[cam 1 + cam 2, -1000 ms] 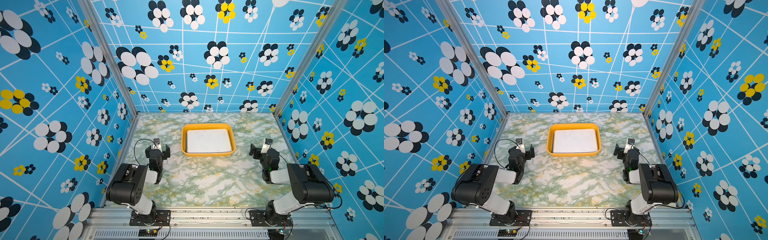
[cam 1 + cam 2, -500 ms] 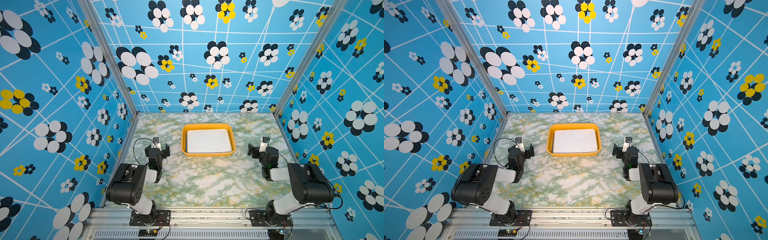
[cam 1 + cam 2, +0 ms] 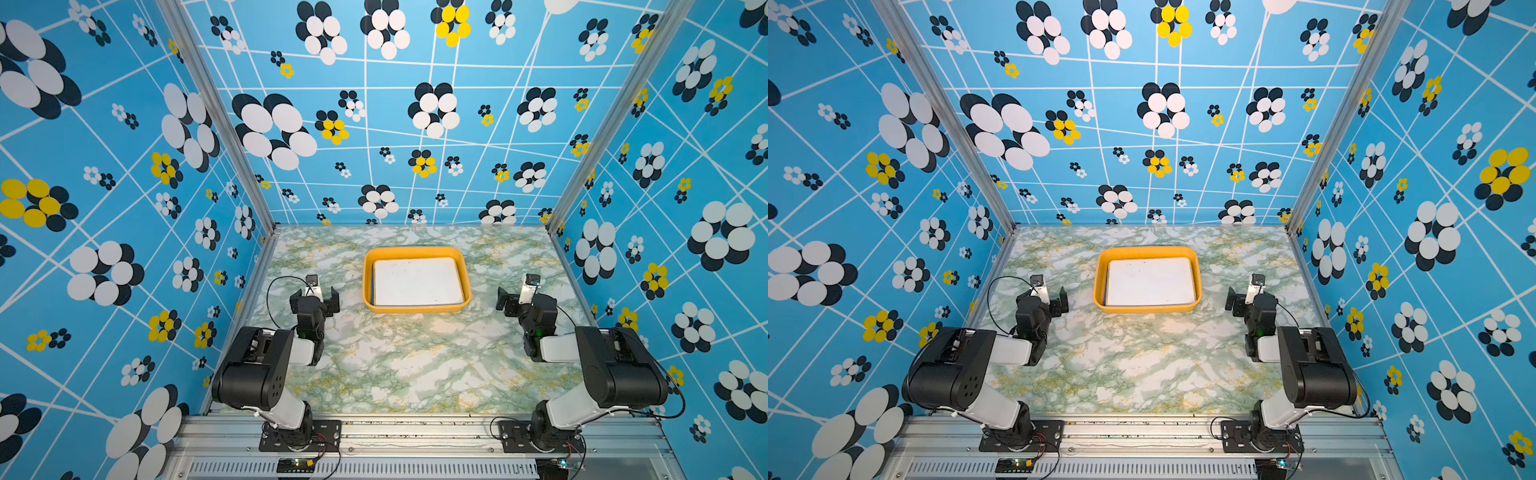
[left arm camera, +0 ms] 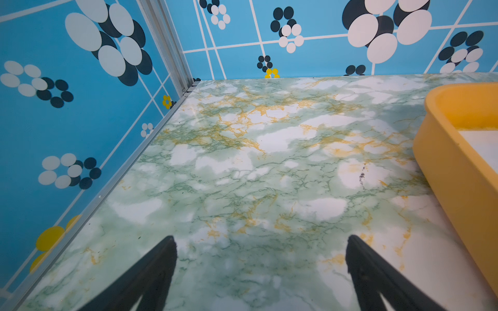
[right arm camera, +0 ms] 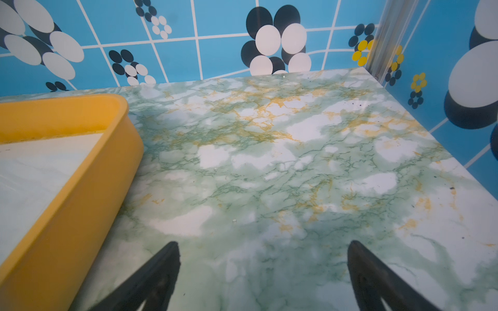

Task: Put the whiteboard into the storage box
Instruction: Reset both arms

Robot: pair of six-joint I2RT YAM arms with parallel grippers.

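The storage box (image 3: 415, 309), a shallow orange-yellow tray, sits at the middle back of the marble table; its rim also shows in the other top view (image 3: 1148, 308). The whiteboard (image 3: 417, 282) (image 3: 1150, 282) lies flat inside it, filling most of the floor. My left gripper (image 3: 316, 295) hovers left of the box, open and empty. My right gripper (image 3: 525, 297) hovers right of the box, also open and empty. In the left wrist view the open gripper (image 4: 261, 250) frames bare table, with the box (image 4: 444, 161) to one side. The right wrist view shows the same: gripper (image 5: 262, 255), box (image 5: 80, 188), whiteboard (image 5: 32, 172).
Blue flower-patterned walls (image 3: 124, 249) close in the table (image 3: 415, 365) on the left, back and right. An aluminium rail (image 3: 415, 432) with both arm bases runs along the front edge. Both folded arms (image 3: 257, 365) (image 3: 602, 365) occupy the front corners.
My right gripper has shifted a little to the left. The left arm, the box and the whiteboard have not moved.
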